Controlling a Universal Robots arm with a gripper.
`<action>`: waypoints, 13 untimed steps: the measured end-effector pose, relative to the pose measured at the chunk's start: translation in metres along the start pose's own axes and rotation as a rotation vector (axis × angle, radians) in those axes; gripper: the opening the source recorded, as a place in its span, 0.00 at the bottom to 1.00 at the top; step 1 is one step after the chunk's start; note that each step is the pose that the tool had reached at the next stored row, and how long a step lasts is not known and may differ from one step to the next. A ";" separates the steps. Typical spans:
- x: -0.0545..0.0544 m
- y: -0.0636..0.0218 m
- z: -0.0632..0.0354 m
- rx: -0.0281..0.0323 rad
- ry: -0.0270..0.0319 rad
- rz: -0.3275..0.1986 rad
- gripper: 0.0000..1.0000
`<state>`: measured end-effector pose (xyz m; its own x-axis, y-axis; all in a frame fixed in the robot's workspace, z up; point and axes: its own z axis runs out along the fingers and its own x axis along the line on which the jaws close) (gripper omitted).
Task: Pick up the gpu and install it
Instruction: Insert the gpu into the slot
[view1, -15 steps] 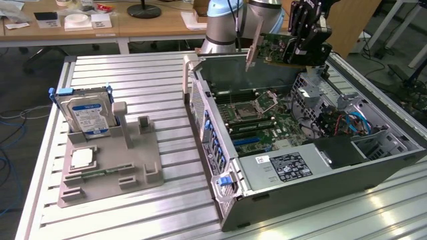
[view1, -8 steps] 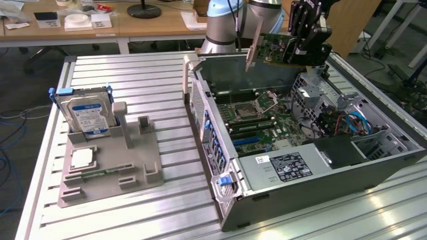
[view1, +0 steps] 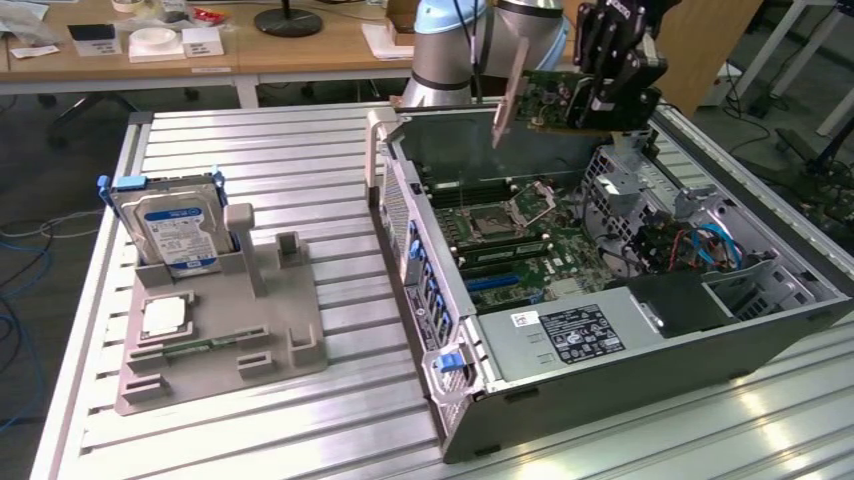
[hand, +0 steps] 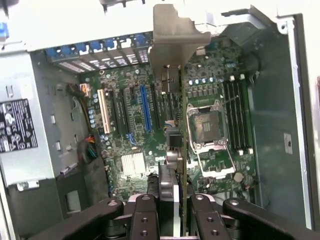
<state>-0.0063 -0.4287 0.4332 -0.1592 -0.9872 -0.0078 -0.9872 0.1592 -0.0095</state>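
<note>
The gpu (view1: 550, 100), a thin green circuit card with a silvery end bracket, hangs in the air over the back of the open computer case (view1: 427, 250). My gripper (view1: 607, 100) is shut on it from above. In the wrist view the gpu (hand: 176, 120) runs edge-on away from the fingers (hand: 145, 215), its metal bracket at the far end, high above the green motherboard (hand: 130, 125) and its blue and black expansion slots. The card touches nothing in the case.
A grey fixture (view1: 220, 330) on the slatted table holds a hard drive with a blue-white label (view1: 174, 225), a chip and a memory stick. Inside the case are a power supply (view1: 574, 335), drive cage and coloured cables. Desks stand behind.
</note>
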 end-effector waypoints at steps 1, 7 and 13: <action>0.000 0.0000 0.0006 -0.0001 -0.0001 -0.018 0.28; 0.000 -0.0001 0.0025 -0.0006 -0.0012 -0.088 0.28; 0.000 -0.0001 0.0027 -0.0006 -0.0011 -0.095 0.28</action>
<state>-0.0063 -0.4287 0.4305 -0.0652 -0.9978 -0.0081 -0.9978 0.0653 -0.0096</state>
